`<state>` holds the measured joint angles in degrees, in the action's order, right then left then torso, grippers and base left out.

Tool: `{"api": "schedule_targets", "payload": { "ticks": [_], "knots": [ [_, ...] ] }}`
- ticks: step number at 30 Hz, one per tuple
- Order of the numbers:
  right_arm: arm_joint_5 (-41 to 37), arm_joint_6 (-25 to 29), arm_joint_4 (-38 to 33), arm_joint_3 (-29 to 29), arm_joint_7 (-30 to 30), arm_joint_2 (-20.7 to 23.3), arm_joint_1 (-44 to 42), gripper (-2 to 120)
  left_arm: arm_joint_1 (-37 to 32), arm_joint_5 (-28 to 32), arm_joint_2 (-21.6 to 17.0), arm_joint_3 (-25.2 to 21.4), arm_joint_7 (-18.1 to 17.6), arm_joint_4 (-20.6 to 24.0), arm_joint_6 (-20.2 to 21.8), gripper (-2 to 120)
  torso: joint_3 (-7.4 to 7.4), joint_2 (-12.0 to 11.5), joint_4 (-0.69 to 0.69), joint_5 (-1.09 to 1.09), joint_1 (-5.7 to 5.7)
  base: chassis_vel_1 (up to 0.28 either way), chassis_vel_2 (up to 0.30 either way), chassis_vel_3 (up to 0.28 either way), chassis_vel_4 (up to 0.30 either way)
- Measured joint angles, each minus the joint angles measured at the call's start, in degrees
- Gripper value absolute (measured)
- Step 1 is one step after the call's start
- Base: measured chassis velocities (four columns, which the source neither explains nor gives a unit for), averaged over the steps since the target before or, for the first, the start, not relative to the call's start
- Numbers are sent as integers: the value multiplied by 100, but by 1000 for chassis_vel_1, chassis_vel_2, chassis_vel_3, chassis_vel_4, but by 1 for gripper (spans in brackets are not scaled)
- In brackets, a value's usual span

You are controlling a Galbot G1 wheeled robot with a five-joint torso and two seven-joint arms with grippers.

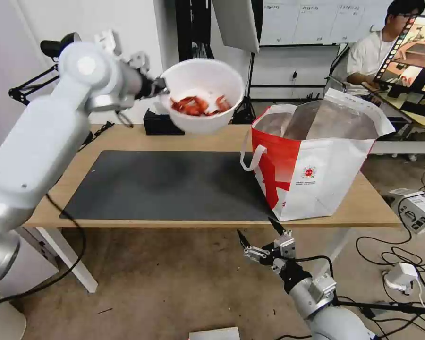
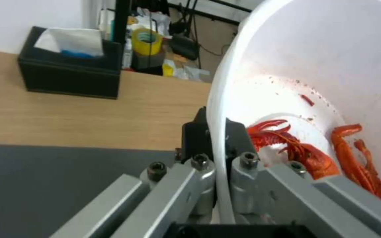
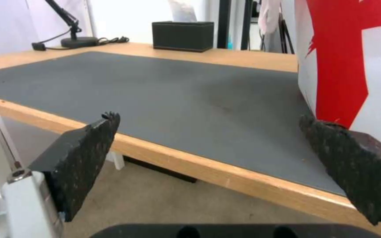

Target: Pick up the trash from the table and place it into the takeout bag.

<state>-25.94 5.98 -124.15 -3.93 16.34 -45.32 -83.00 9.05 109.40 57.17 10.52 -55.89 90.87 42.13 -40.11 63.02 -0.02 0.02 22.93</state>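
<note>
The left claw point(image 1: 163, 87) is pinching the rim of the white bowl of red shells point(image 1: 204, 94), one finger inside the wall and one outside, as the left wrist view shows point(image 2: 217, 138). It is holding the bowl in the air in the upper middle of the head frame, above the far edge of the bench point(image 1: 141, 139) and tilted so the red shells are lying against the lower wall. Open air is lying between the bowl and the takeout bag point(image 1: 316, 160), which is standing upright at the right of the frame, on the right end of the dark grey mat point(image 1: 165, 184). The bag's mouth is gaping, its silver lining showing, and a white loop handle is hanging on the side facing the bowl. The mat is lying flat from the middle of the frame out to the left. The black tissue box point(image 1: 161, 123) is sitting at the far bench edge, below and behind the bowl in the frame. The right claw point(image 1: 264, 236) is hanging spread wide in the lower middle of the frame, below the near bench edge and just under the bag's near corner, touching nothing.
</note>
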Motion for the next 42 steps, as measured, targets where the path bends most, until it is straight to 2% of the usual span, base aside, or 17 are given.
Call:
{"api": "schedule_targets", "payload": {
  "ticks": [15, 22, 42],
  "knots": [
    [0, 0, 0, 0, 0, 0, 0, 100, 247, 1, 234, 224, 2, -99, -7, 0, 0, 0, 2, -2, 0, 0, 0, 0, 0],
    [0, 0, 0, 0, 0, 0, 0, 100, 346, -4, 475, 276, -2, -184, -78, 0, 0, 1, 2, -1, 0, 0, 0, 0, 0],
    [0, 0, 0, 0, 0, 0, 0, 100, 522, -354, 1602, 361, -158, -789, -153, 0, 1, 1, 1, -1, 0, 0, 0, 0, 0]
  ]
}}
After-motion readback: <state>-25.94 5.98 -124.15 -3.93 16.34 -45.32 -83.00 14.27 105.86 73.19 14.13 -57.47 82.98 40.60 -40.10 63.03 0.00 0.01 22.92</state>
